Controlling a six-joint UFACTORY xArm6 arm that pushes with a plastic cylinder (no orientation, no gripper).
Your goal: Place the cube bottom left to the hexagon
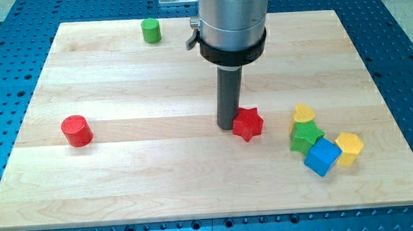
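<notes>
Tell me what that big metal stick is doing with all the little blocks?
It is a robot arm that pushes blocks around the wooden board. My tip sits right against the red star, on its left in the view. The blue cube waits at lower right, touching the yellow hexagon, to its left and a little lower.

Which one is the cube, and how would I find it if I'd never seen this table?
Start at the wooden board and go to the huddle of four blocks near the view's right edge. The blue cube sits lowest in that huddle, touching the green star and the yellow hexagon. It is the only blue block on the board. My tip is away by the red star.
</notes>
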